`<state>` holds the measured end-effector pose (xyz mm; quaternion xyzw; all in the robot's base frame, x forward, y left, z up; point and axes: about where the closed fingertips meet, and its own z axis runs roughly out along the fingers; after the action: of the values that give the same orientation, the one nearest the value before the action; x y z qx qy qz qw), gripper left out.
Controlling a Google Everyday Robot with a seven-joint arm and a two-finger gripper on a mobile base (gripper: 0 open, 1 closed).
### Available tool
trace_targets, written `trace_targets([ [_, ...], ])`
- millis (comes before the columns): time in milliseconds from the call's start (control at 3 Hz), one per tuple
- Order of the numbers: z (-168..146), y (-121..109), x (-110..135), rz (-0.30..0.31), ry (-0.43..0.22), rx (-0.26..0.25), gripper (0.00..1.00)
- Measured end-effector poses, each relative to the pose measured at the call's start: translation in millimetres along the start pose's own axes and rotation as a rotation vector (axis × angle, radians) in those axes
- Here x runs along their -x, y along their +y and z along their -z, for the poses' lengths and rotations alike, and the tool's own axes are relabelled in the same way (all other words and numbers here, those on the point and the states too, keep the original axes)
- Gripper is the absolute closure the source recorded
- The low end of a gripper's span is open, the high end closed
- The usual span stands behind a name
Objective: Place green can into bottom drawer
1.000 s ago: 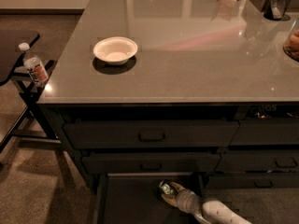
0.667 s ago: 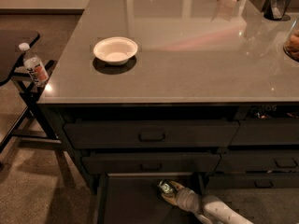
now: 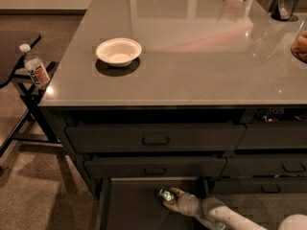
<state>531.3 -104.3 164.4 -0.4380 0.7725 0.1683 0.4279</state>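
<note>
Where bottom drawer (image 3: 128,209) open, hand (image 3: 166,195) inside.

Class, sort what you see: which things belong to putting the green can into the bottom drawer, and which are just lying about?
Belongs to the job: green can; bottom drawer, pulled open; gripper, down in that drawer at the can.

Just lying about: white bowl on the countertop; clear bottle, left of the counter.

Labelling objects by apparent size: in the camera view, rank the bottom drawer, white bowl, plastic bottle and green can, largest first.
1. bottom drawer, only partly in frame
2. white bowl
3. plastic bottle
4. green can, smallest, partly covered by the gripper holding it inside the drawer
</note>
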Motion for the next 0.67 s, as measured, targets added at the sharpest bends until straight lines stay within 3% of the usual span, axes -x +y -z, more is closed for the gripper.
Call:
trace_targets([
  [333,-4.9,5.4,-3.1,0.021,0.013,0.018,1.0],
  [667,-4.9,5.4,-3.1,0.021,0.013,0.018,0.86],
])
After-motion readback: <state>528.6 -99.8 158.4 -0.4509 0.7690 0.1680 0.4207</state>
